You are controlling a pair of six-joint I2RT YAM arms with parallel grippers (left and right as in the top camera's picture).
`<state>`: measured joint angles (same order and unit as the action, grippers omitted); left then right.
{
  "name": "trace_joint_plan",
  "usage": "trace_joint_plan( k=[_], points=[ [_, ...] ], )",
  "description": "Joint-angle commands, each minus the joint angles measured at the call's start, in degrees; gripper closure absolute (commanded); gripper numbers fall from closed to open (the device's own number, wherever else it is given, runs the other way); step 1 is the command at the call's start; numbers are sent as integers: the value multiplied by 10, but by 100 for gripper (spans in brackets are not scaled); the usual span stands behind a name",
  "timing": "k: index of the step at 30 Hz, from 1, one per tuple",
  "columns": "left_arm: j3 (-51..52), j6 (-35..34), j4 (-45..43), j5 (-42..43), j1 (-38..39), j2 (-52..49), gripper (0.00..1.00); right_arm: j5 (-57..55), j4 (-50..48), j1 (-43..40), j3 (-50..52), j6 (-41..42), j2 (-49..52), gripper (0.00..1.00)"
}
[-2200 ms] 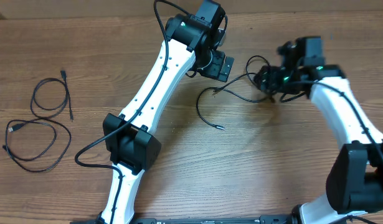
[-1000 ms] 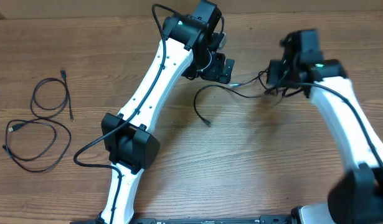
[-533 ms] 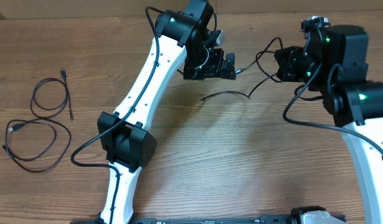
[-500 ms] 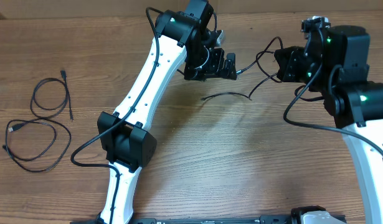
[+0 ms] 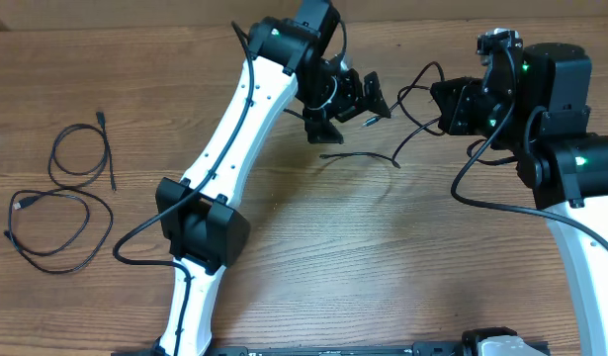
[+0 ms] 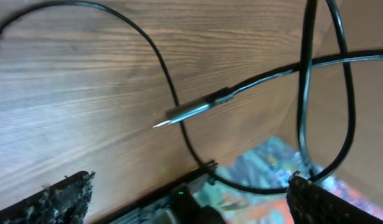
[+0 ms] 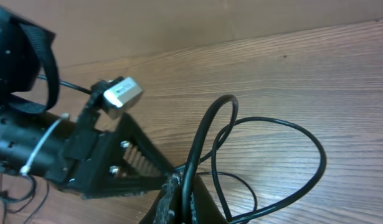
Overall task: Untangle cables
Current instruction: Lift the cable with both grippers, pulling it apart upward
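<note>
Black cord rises straight out of the right claw, whose fingers are pressed together on it. Just past its tip the tangle fans into at least two overlapping rings, held off the wooden worktop. From there one strand runs toward the left claw, which hangs near the right claw with its fingers spread wide and nothing between them. In the left wrist view a metal-tipped plug sits out ahead of that gap, crossed by another strand and not gripped. A further length of cord hangs curved in the air, near the right claw on the side toward the left claw.

Well apart from the right claw, beyond the left arm, two cables rest by themselves. One is a small loop and the other a larger loop. They lie close together but do not appear to cross. I judge those two done.

What is left is the tangle at the right claw. I cannot tell whether it is one cord or several. Its rings lie over each other, so the job looks past halfway, with this last knot to be drawn apart and laid flat.
</note>
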<state>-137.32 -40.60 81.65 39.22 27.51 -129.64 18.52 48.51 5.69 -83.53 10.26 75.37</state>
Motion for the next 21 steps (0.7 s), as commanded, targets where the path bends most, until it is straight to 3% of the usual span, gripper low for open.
trace_joint_plan(
  k=[1,9,11,12,15,17,18,20,21],
  points=[
    [-12,-91,-24,7,21,4,0,43,-3,-1,-8,-2,-9,96],
    [-12,-238,-48,-64,47,4,0,87,1,-1,-8,-2,-9,96],
    [-12,-246,-46,-105,51,4,3,96,-1,-1,-8,-2,-9,96],
    [-12,-246,-28,-145,52,4,15,96,-4,-1,-8,-2,-9,96],
    [-12,-246,26,-217,52,4,33,96,-7,-2,-8,-2,-9,96],
    [-10,-245,95,-294,52,4,55,95,-15,-2,-8,2,-9,96],
    [-10,-245,115,-315,52,4,59,95,-19,-2,-8,2,-9,96],
    [-9,-239,152,-357,51,4,78,95,-28,-1,-8,5,-9,96],
    [-9,-208,152,-359,51,4,83,95,-30,-2,-8,5,-9,96]
  ],
)
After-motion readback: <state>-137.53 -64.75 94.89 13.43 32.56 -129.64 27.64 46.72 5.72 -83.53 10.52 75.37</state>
